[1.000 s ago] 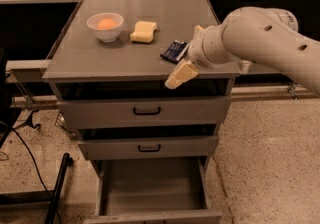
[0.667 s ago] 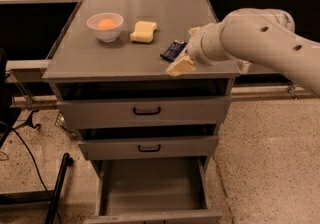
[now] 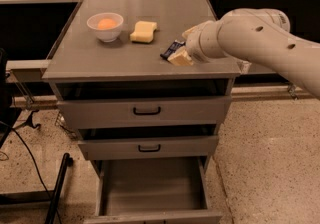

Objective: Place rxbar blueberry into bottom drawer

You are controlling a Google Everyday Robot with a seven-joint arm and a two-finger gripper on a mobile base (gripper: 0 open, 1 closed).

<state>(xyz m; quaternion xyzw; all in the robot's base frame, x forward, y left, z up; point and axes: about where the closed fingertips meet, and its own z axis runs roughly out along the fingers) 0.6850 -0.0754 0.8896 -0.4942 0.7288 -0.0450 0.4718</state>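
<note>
Right of centre on the grey tabletop (image 3: 100,60), close to its front edge, the rxbar blueberry (image 3: 171,49) lay flat, a small dark bar with pale markings, slanted so that one end pointed toward the upper right of the frame. The claw (image 3: 182,53) sat low over the bar's right end, its pale tip just beside the wrapper and apparently touching it, though contact could not be made out for certain; the claw was part open and not grasping the bar. Behind it the thick cream-coloured arm (image 3: 260,38) reached in from the right edge of the frame, crossing above the tabletop's right front corner. Up and to the left of the bar, well apart from it, a yellow sponge (image 3: 143,31) rested on the tabletop, and just left of the sponge stood a white bowl (image 3: 105,26) holding an orange object (image 3: 105,23). Below the tabletop came the cabinet's three drawers: the top drawer (image 3: 100,113) and the middle drawer (image 3: 110,149), each with a black handle at the centre of its front, both set slightly forward with a dark gap above them. At the bottom of the frame the bottom drawer (image 3: 150,188) stood pulled far out, its plain grey interior open to view. Speckled floor (image 3: 270,158) spread to the right of the cabinet, and a black cable (image 3: 20,143) trailed across it at the lower left.
</note>
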